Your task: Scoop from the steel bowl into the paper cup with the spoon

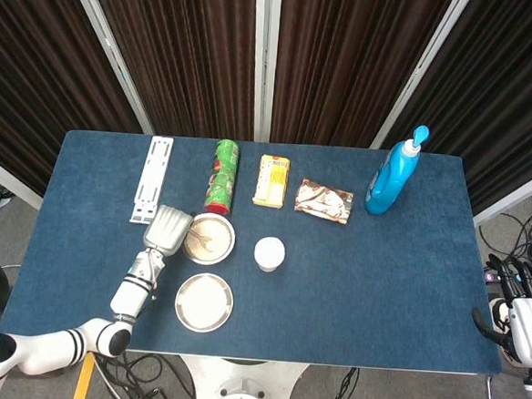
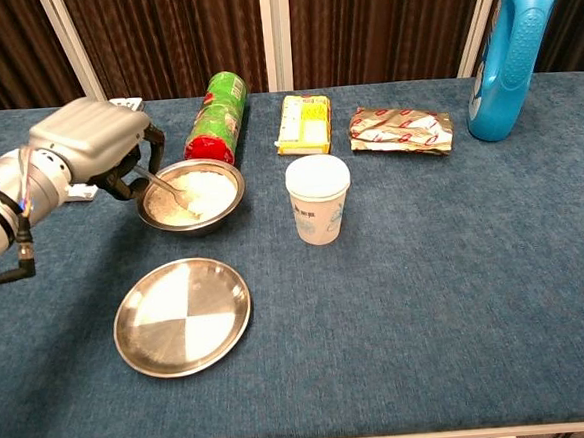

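Observation:
The steel bowl holds white powder and sits left of the centre. My left hand is at its left rim and grips the spoon, whose tip dips into the powder. The white paper cup stands upright to the right of the bowl, apart from it. My right hand hangs off the table's right edge, holding nothing, its fingers apart.
A flat steel plate lies in front of the bowl. Behind it lies a green can, with a yellow box, a foil packet and a blue bottle along the back. A white strip lies far left.

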You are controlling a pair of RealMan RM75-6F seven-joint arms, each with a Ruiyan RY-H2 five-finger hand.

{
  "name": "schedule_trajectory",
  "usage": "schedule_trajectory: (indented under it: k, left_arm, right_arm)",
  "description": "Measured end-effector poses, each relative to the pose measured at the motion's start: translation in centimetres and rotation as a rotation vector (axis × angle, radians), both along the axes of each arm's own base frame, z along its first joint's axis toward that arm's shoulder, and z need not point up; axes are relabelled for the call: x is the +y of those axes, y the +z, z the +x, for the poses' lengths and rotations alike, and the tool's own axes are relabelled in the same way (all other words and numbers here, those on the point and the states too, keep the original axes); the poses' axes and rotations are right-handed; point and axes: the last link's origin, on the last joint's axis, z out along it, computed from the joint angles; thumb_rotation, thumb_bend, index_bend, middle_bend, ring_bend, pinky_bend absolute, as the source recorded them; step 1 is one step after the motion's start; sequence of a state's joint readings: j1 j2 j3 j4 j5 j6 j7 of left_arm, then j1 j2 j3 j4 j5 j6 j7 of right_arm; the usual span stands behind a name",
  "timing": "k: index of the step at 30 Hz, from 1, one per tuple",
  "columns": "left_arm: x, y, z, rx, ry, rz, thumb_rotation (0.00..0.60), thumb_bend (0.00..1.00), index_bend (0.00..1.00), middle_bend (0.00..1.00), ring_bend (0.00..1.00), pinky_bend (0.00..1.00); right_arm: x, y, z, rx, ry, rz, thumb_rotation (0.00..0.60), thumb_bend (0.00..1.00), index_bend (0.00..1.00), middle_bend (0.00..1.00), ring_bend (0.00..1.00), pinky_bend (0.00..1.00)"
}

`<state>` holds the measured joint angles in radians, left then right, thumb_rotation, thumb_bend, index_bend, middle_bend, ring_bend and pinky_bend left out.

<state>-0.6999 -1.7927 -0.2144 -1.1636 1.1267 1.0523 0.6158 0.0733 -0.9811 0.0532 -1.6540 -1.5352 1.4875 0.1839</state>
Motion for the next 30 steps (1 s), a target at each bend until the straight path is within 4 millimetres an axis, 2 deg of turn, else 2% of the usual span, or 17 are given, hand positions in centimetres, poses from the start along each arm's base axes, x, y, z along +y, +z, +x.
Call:
schedule_trajectory:
  k: [10,15,21,30]
  left_arm:
    - [0.9,2.7,-1.8,-0.255,0.18,-0.039,0.6,0.48,0.62,0.95,0.92,1.0]
    - [1.1,3.6,-1.5,-0.277,0.184,-0.051,0.6,0.48,0.62,0.95,0.92,1.0]
    - [1.4,3.8,0.9,-0.272,0.142,-0.076,0.6,0.48,0.62,0.95,0.92,1.0]
    - [1.8,3.8,6.6,-0.251,0.018,-0.105,0.6,0.48,0.62,0.95,0.92,1.0]
  right_arm:
    - [-0.2,-0.1,0.2,0.002,0.005,0.002,0.6,0.25,0.0,0.18,0.0,0.0]
    - [-0.3,-0.1,0.3,0.003,0.007,0.004,0.6,0.25,0.0,0.18,0.0,0.0]
    - [-0.3,0.1,0.2,0.007,0.004,0.001,0.6,0.25,0.0,0.18,0.0,0.0]
    - [-0.6,0.5,-0.1,0.012,-0.004,0.002,0.6,0.25,0.0,0.18,0.0,0.0]
